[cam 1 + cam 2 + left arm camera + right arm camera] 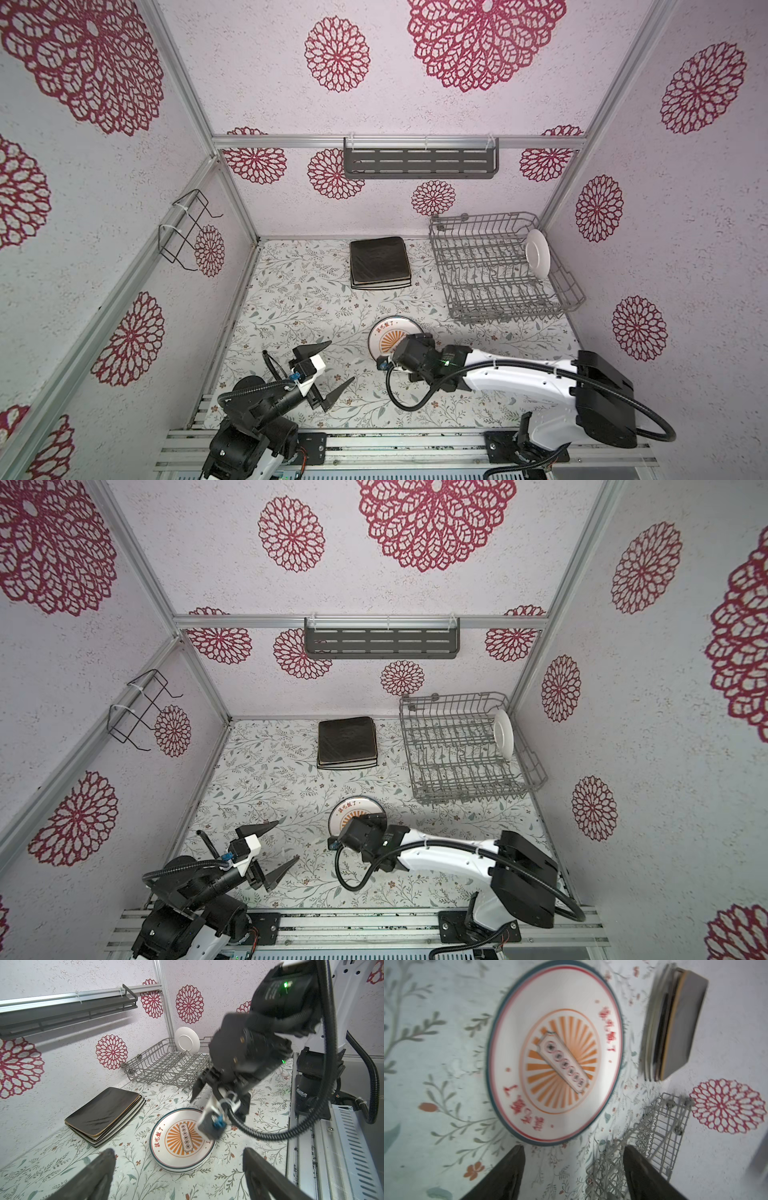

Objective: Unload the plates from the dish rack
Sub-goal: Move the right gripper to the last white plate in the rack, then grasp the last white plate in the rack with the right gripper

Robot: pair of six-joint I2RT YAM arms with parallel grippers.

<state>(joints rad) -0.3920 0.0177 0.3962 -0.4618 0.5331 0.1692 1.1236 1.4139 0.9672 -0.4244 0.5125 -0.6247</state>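
Observation:
The grey wire dish rack (498, 286) (457, 771) stands at the back right in both top views. One plain white round plate (538, 253) (187, 1042) stands on edge at the rack's right end. A stack of dark square and cream plates (380, 262) (106, 1113) lies flat at the back middle. Round printed plates (386, 334) (182, 1138) (554, 1053) lie stacked on the mat. My right gripper (573, 1149) hovers over their edge, open and holding nothing. My left gripper (341, 360) (178, 1153) is wide open and holds nothing, to the left of the round stack.
A dark slotted shelf (419, 162) hangs on the back wall. On the left wall is a small black wire holder (187, 228). Metal rails (395, 444) run along the front edge, where both arm bases sit. Patterned walls close in three sides.

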